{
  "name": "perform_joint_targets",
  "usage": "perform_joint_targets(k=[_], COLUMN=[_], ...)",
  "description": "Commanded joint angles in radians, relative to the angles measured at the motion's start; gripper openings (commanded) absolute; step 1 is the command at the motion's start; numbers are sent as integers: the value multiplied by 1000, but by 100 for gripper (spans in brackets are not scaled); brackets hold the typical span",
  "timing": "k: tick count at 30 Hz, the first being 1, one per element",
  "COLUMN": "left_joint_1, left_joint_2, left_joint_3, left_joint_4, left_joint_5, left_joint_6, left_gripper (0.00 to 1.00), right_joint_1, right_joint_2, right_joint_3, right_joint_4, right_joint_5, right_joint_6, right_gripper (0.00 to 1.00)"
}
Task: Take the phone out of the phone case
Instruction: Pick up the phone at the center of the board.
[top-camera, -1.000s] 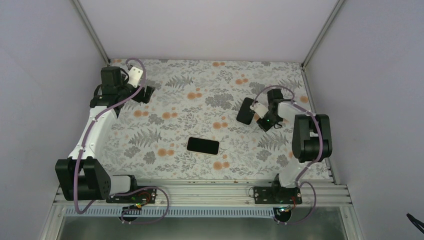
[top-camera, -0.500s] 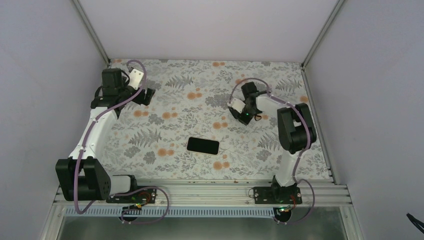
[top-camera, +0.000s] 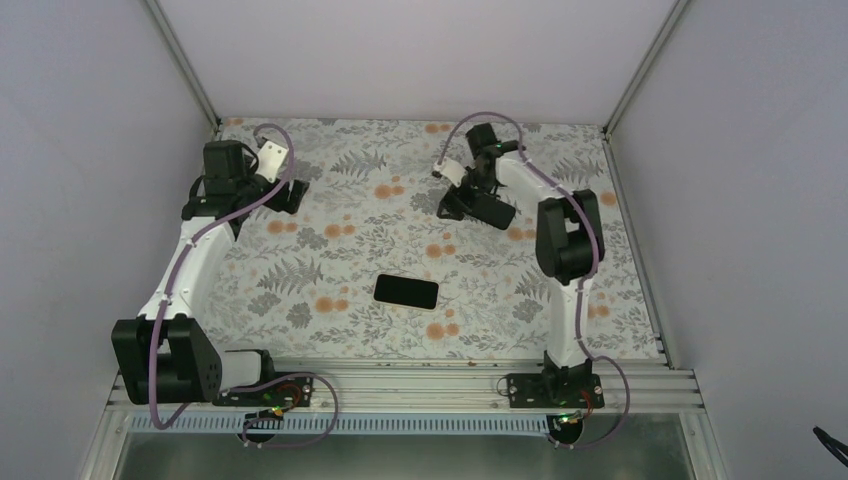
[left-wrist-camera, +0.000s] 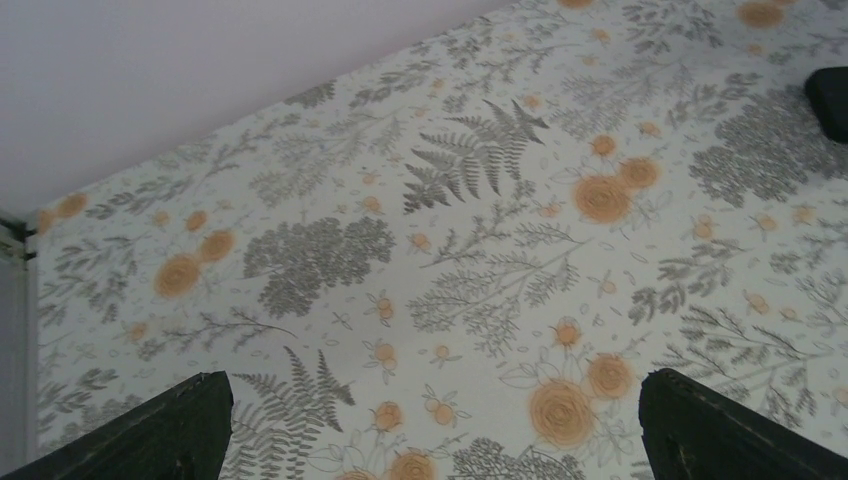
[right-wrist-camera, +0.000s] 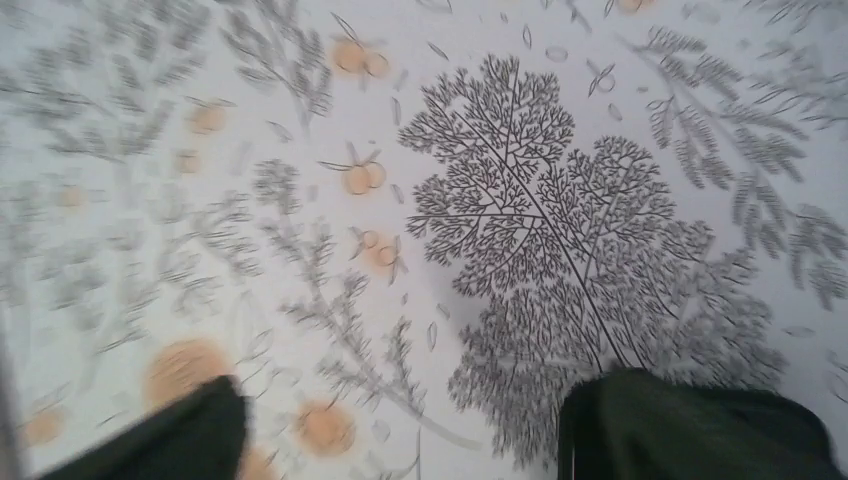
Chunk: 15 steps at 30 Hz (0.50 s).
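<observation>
Left wrist cam first: the left fingers (left-wrist-camera: 150, 435) are spread wide with nothing between them, just the flowery worktop (left-wrist-camera: 470, 260) showing in the gap. Right at the top right edge of that view there's a dark rounded corner of something, too cropped to say what it is.

Right wrist cam is a bit smeared on its left side, but the right fingers (right-wrist-camera: 690, 425) are wide apart too. Nothing is pinched between them, and they hang over a big grey leafy print.

Standing back and going by the top camera, the left fingers are over the far left of the worktop, close to the back corner. The right arm (top-camera: 565, 235) is stretched out toward the far middle, fingers pointing down. Just beside them sits a tilted black oblong that looks like the case (top-camera: 494, 212). I honestly can't tell if it's lying flat or if a finger is touching it.

The phone (top-camera: 406, 292) is on its own, lying flat around the middle of the worktop a bit toward the near side. It's black and glossy, and well apart from both sets of fingers and from that black oblong
</observation>
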Motion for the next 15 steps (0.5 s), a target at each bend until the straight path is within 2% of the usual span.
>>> perform_joint_targets(k=[1, 5, 7, 10, 15], left_joint_1=[6, 6, 6, 6, 6], left_joint_2=[-34, -1, 5, 3, -28], left_joint_3=[-26, 1, 2, -4, -19], left_joint_4=[-3, -11, -7, -2, 16], left_joint_5=[86, 67, 63, 66, 42], left_joint_6=[31, 26, 26, 26, 22], left_gripper=[100, 100, 100, 100, 100], right_joint_1=[-96, -138, -169, -233, -324], right_joint_2=[-153, -167, -163, -142, -58], right_joint_3=[-19, -93, -141, -159, -49], right_joint_4=[-43, 46, 89, 68, -29], right_joint_5=[-135, 45, 74, -26, -175], right_joint_6=[-34, -89, -145, -250, -330], right_gripper=[100, 100, 100, 100, 100])
